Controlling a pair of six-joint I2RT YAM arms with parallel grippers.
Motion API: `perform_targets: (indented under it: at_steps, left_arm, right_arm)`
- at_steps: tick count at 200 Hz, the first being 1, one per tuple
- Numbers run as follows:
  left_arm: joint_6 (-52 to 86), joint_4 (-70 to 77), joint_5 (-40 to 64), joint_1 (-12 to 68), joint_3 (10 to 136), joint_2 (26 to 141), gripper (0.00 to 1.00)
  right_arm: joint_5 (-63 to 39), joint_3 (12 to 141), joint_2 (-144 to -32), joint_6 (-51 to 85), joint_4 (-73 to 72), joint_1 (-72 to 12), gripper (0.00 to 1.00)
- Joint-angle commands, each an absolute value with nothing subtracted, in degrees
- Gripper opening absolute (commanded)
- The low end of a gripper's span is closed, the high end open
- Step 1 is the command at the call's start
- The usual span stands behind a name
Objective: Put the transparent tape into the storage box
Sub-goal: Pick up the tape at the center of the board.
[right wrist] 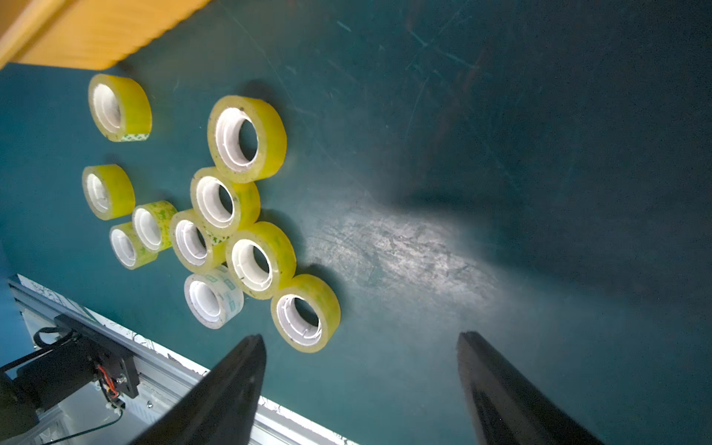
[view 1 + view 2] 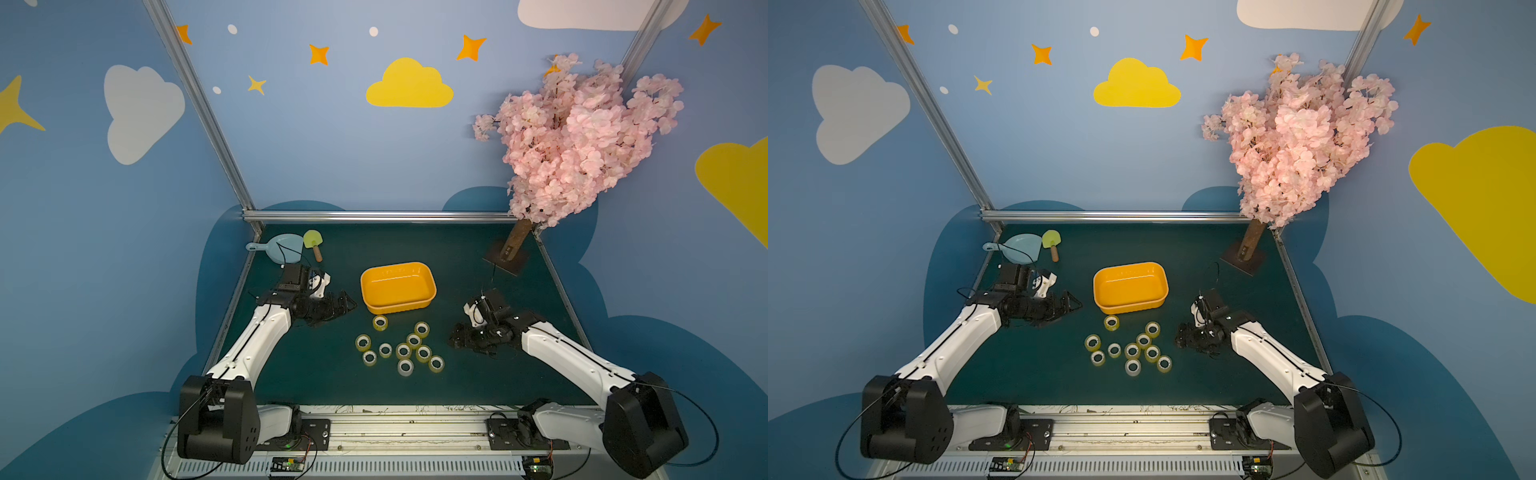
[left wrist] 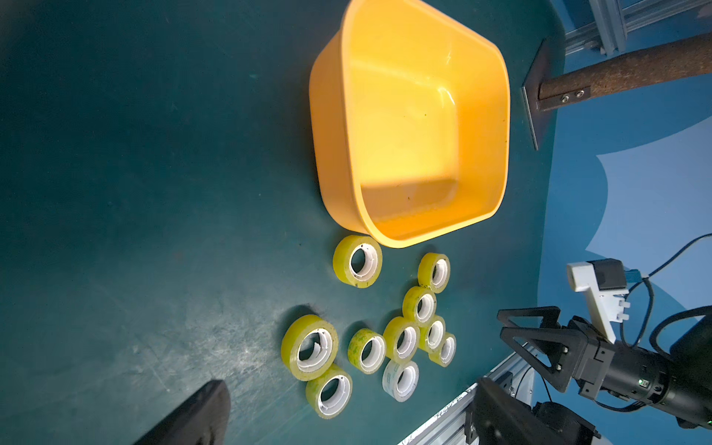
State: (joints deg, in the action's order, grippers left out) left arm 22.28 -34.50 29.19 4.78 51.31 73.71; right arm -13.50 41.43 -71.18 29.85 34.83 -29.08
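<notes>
The storage box sits upright near the middle of the dark green table, a shallow orange-yellow tub with its long side across the scene. Just in front of its near wall ten tape rolls lie flat on the table in a loose cluster, all outside the box. Nine are yellowish. The transparent tape is the pale, clear roll at the near edge of the cluster, close against its yellowish neighbours in the right wrist view. The right gripper hovers low to the right of the cluster, its fingers spread wide with only bare table between them, touching no roll. The left gripper hangs left of the box, well apart from the rolls, and its fingers also look spread and hold nothing. At the far left corner lie a pale blue dustpan and a green brush; a pink blossom tree stands at the far right.
</notes>
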Motion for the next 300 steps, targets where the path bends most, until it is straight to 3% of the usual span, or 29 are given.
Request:
perform_targets:
  at_steps: [1, 29, 103, 129, 183, 300]
  left_arm:
    - [21.27, -35.69, 29.98, 5.09, 52.99, 73.63, 1.0]
    - [21.27, -35.81, 30.06, 5.25, 53.06, 74.05, 1.0]
    - [21.0, -36.65, 29.81, 5.62, 53.63, 75.24, 1.0]
    - [20.53, -37.39, 28.34, 5.69, 54.01, 75.04, 1.0]
    - [20.44, -37.71, 27.86, 5.64, 54.14, 75.0, 1.0]
    - [20.48, -37.88, 28.82, 5.84, 53.97, 75.01, 1.0]
  right_arm:
    - [-14.16, 42.54, -72.85, 30.06, 36.16, -30.21, 0.82]
    - [-18.43, 40.87, -74.8, 30.46, 31.91, -31.3, 0.8]
    - [-14.78, 44.04, -77.46, 29.4, 35.75, -35.46, 0.77]
    - [-15.83, 45.56, -79.47, 29.66, 35.25, -36.75, 0.71]
    - [-9.27, 46.22, -80.12, 29.09, 41.78, -40.56, 0.65]
    - [-6.39, 45.83, -85.28, 32.42, 37.82, -43.99, 0.63]
